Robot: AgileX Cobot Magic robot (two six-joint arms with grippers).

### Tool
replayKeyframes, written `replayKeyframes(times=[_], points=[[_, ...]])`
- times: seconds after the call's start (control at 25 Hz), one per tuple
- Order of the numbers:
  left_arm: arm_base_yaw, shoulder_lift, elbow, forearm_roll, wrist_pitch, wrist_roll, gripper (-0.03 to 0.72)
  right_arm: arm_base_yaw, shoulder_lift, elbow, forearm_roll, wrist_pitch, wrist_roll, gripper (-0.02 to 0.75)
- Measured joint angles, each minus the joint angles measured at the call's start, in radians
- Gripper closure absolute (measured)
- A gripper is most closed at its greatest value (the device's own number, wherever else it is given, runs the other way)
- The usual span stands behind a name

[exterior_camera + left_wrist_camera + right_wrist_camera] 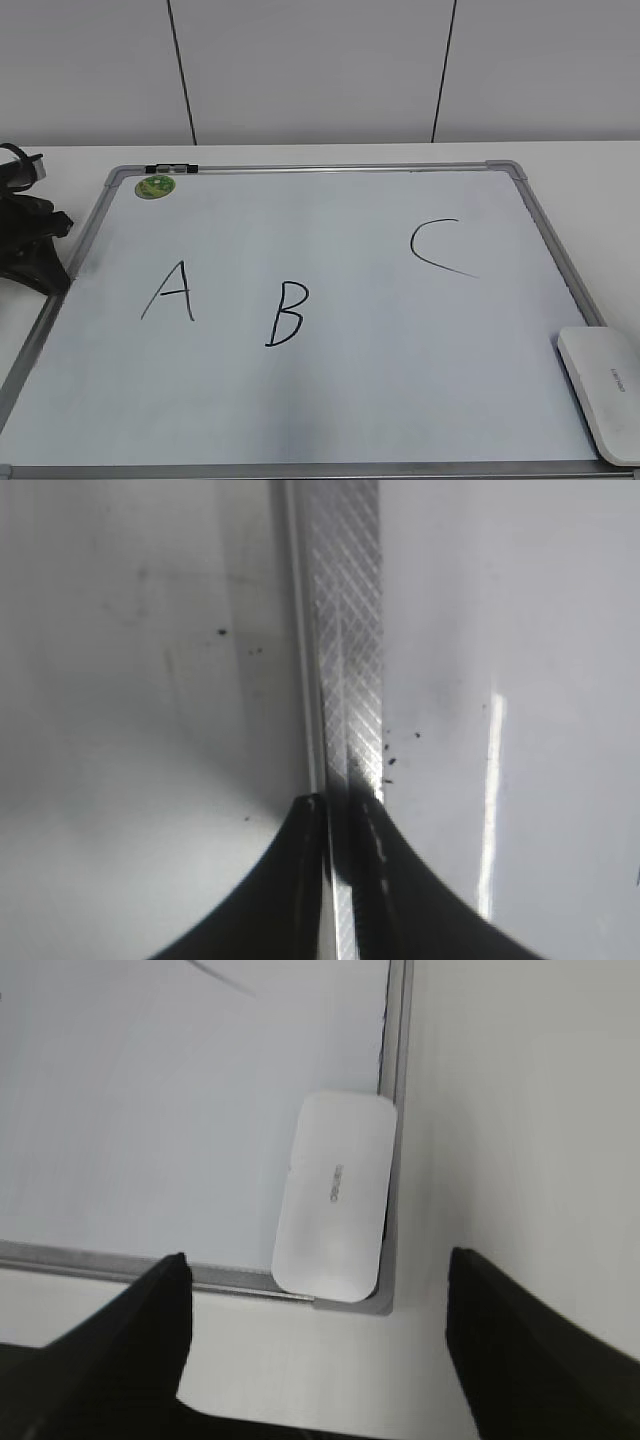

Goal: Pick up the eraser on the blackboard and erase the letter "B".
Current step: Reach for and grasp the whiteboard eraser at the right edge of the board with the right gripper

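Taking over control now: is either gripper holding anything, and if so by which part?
Nothing is held. The right gripper is open above the eraser, which lies untouched in the blackboard corner. The left gripper is shut, empty, over the frame.

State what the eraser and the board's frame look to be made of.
Eraser: probably smooth white plastic, with a soft sheen and small printed grey lettering.
Board's frame: likely grey metal, perhaps aluminium; the left wrist view shows a reflective strip with a fine crosshatch pattern.

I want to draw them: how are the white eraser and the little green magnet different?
The eraser is a white rounded rectangle; the magnet is a green circle. The eraser is much bigger. The eraser lies at the blackboard's near right corner, the magnet at its far left corner. Both rest on the board.
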Motion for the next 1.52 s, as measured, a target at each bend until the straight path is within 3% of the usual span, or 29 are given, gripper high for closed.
replayKeyframes(times=[0.32, 0.84, 1.52], points=[[0.000, 0.000, 0.000, -0.002, 0.002, -0.001, 0.653, 0.000, 0.325, -0.087, 0.010, -0.003, -0.002, 0.152], [0.000, 0.000, 0.000, -0.002, 0.002, -0.001, 0.653, 0.000, 0.723, -0.103, 0.016, -0.160, 0.030, 0.113], [0.000, 0.000, 0.000, -0.002, 0.002, -0.001, 0.653, 0.000, 0.921, -0.107, 0.016, -0.278, 0.109, 0.120]])
